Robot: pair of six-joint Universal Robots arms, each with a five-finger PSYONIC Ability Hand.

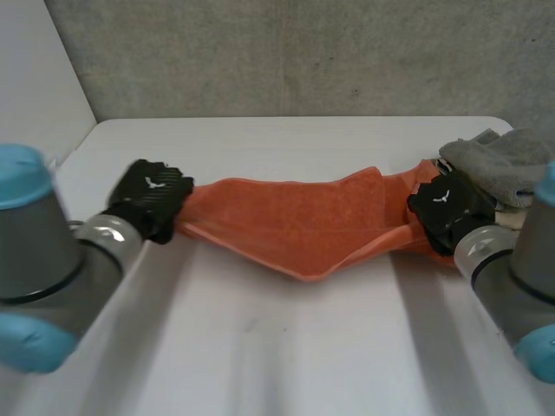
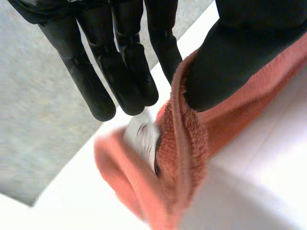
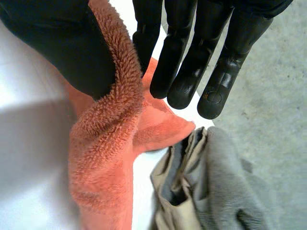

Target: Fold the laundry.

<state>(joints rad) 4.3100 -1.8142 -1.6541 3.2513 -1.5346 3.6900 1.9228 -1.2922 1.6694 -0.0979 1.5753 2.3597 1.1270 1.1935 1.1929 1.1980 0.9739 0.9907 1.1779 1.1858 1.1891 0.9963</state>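
Over the white surface (image 1: 286,347), left hand (image 1: 152,198) and right hand (image 1: 447,208) are pinching opposite ends of an orange terry towel (image 1: 295,221), folding seemingly just beginning.

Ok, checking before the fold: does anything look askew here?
The orange towel stretches between the left hand and right hand, each pinching an end, but it sags and bunches in the middle instead of spreading flat. Nothing looks damaged.

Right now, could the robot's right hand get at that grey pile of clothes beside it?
Probably, as far as reach goes: the grey pile lies just past the right hand with nothing between. But that hand pinches an end of the orange towel, so it must let go first.
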